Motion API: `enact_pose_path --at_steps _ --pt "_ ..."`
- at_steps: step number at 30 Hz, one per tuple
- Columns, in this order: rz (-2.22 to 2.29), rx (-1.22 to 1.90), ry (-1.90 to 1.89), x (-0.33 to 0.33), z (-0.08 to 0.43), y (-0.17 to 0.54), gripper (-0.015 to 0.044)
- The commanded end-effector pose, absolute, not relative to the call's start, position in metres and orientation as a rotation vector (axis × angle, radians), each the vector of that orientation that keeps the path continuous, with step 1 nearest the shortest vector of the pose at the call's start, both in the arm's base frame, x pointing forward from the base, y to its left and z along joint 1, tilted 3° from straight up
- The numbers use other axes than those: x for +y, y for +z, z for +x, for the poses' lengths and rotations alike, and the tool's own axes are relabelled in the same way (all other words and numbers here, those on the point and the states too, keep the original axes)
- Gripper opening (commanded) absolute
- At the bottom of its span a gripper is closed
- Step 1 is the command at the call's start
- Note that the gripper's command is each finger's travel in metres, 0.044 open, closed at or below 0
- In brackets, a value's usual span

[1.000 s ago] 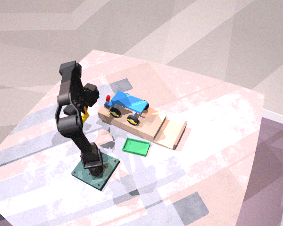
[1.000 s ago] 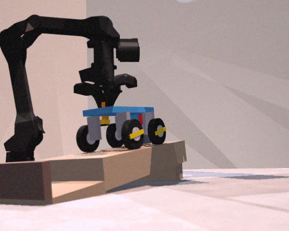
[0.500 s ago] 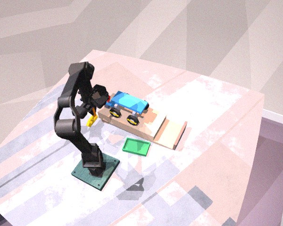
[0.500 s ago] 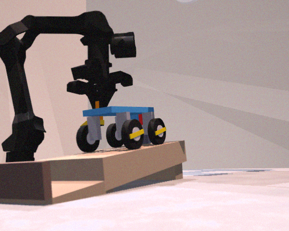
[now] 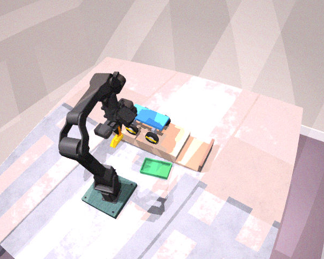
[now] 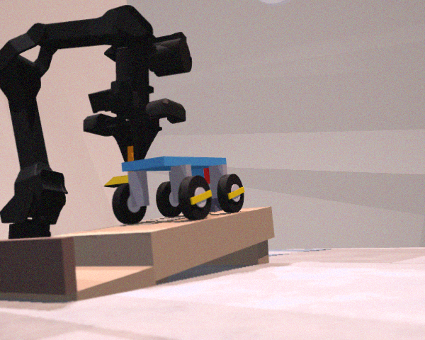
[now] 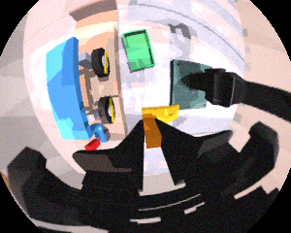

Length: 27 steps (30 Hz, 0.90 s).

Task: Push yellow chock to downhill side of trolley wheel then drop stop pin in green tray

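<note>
Wrist view: gripper (image 7: 153, 149) clamps chock (image 7: 160, 115) by its handle, held beside trolley (image 7: 64, 87) for wheel placement.

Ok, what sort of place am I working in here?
Probably a tabletop test bench, not a real workshop: a lone arm bolted to a green base plate, a small wooden ramp with a toy-sized trolley, plain walls behind.
</note>
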<state>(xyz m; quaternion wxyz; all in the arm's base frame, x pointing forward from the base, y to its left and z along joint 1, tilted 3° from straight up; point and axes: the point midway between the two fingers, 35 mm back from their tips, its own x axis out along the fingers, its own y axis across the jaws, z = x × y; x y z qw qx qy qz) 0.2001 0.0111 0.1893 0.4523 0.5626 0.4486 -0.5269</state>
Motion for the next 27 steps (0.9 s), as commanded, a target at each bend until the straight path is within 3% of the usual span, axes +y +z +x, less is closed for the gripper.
enact_pose_path --at_steps 1,27 --pt "1.391 1.11 -1.295 0.0 0.201 0.188 0.0" --pt "1.385 1.104 -1.298 -0.087 0.203 0.181 0.0"
